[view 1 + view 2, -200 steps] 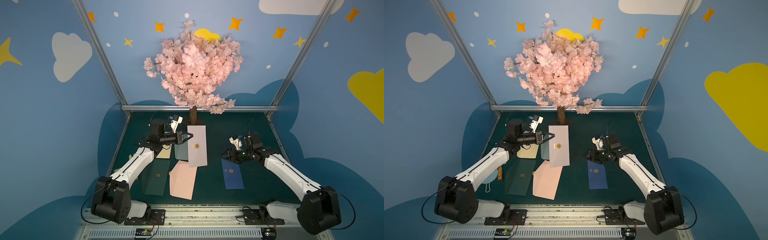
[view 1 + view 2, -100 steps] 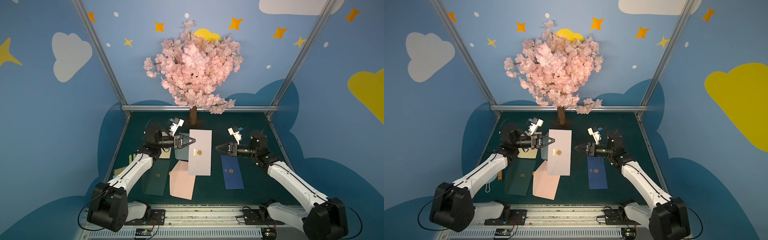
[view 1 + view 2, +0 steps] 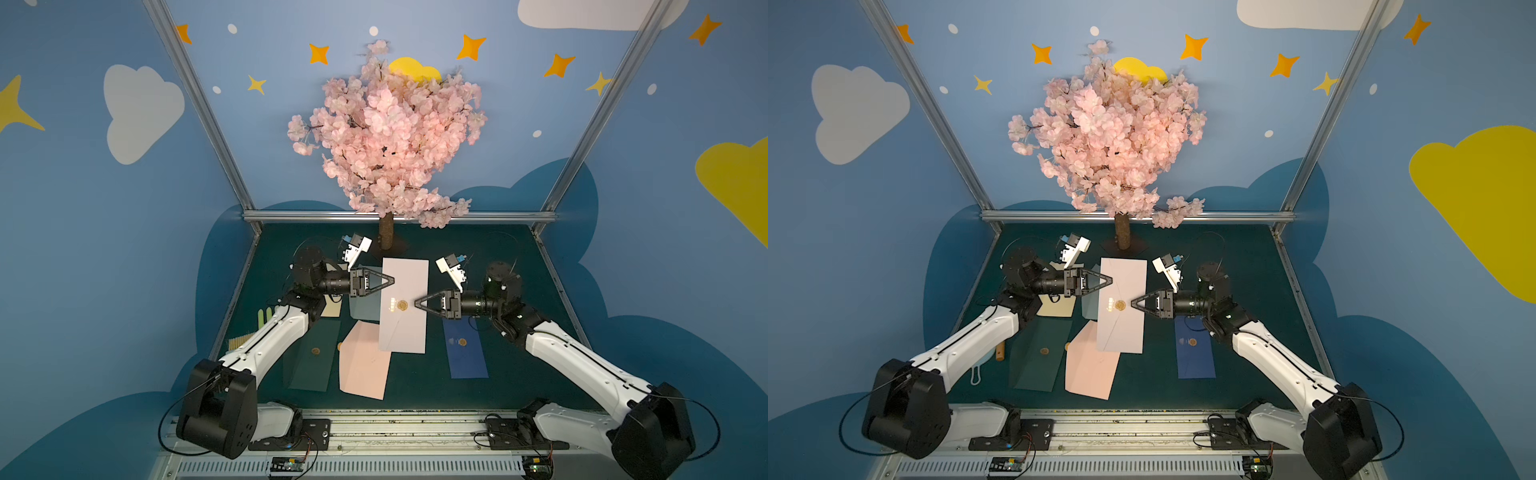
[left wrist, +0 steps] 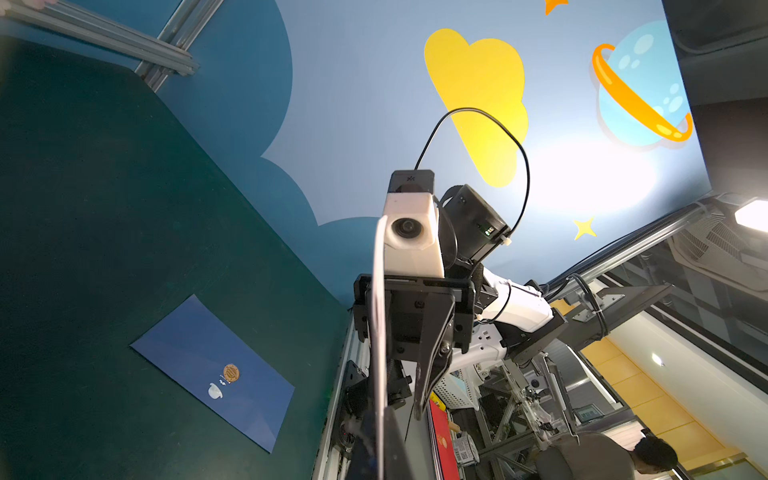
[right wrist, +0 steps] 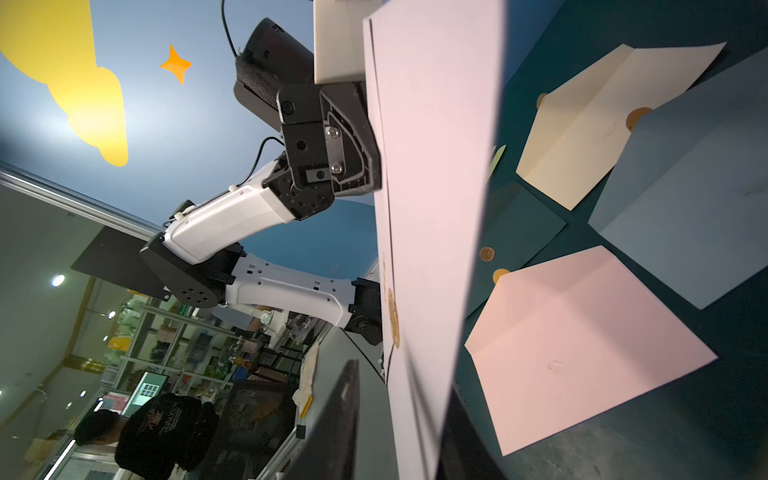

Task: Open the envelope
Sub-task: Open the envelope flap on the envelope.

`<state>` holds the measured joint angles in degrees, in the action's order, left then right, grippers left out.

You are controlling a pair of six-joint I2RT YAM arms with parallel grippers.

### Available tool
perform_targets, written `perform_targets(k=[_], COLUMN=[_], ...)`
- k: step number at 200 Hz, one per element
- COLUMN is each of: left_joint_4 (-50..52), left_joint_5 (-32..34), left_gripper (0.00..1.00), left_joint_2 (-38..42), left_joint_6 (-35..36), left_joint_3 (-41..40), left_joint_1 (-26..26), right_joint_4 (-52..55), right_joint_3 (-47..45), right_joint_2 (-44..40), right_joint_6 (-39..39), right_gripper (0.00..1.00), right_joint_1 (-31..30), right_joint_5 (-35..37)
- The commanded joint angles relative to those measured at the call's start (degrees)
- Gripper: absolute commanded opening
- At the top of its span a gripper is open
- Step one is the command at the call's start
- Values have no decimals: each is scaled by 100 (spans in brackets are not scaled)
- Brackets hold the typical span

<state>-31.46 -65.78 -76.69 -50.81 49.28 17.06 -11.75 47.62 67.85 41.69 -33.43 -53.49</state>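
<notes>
The envelope [image 3: 405, 328] [image 3: 1121, 328] is pale pink-white with a gold seal [image 3: 402, 305]. It hangs upright above the table. My left gripper [image 3: 392, 281] [image 3: 1111, 280] is shut on its left edge. In the left wrist view the envelope [image 4: 376, 332] is a thin white line running into my left gripper [image 4: 380, 415]. My right gripper [image 3: 415, 302] [image 3: 1133, 303] straddles the right edge level with the seal. In the right wrist view the envelope [image 5: 432, 208] stands between the fingers of my right gripper [image 5: 401, 382]. One finger lies against the paper and the other stands off it.
Flat on the green table lie a pink envelope [image 3: 365, 365], a dark green one [image 3: 309, 361], a navy one [image 3: 465, 349], a grey-blue one [image 3: 365, 305] and a cream one [image 3: 331, 309]. A blossom tree's trunk [image 3: 386, 237] stands at the back centre.
My right arm rose from over the navy envelope, swung left to the held envelope's right edge, and its jaws narrowed around it. My left gripper carried the envelope slightly right.
</notes>
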Motion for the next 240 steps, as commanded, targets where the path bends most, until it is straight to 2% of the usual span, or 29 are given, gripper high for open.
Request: perform_targets(k=[1,30,71,92,109,126,146,163,176,183,211,240], left_joint_4=[-123,-106,-50,580,2339,4175,4846,5091,5240,5328,5509,5401], left_joint_5=[-33,-30,-22,387,1290,2836,4254,5123,5747,6117,7898,9778], left_gripper=[3,3,3,17,29,37,50,51,41,39,42,47], left_joint_2=[-33,-35,-34,172,625,1097,1714,2204,2476,2553,2559,2256], left_joint_6=[28,51,108,519,1587,2694,3066,3191,3344,3436,3741,3937], left_joint_3=[35,12,-24,-27,217,661,662,537,474,465,362,232], left_joint_1=[72,79,138,46,-4,171,382,676,1180,1547,3172,4399], right_joint_4=[-234,-275,-334,-158,573,1629,2316,2589,2924,3115,3294,3577], right_joint_3=[213,242,241,276,438,727,917,1001,1154,1259,1571,1899], right_joint_2=[85,149,149,61,-147,-351,-528,-605,-586,-537,-294,-122], right_joint_6=[23,32,71,40,-273,-762,-956,-951,-952,-957,-918,-937], right_gripper=[15,0,0,0,0,0,0,0,0,0,0,0], right_joint_1=[-93,-155,-182,-173,-170,-191,-199,-220,-267,-299,-431,-613], right_joint_5=[-65,-91,-60,30,336,829,1298,1594,1992,2172,2405,2759])
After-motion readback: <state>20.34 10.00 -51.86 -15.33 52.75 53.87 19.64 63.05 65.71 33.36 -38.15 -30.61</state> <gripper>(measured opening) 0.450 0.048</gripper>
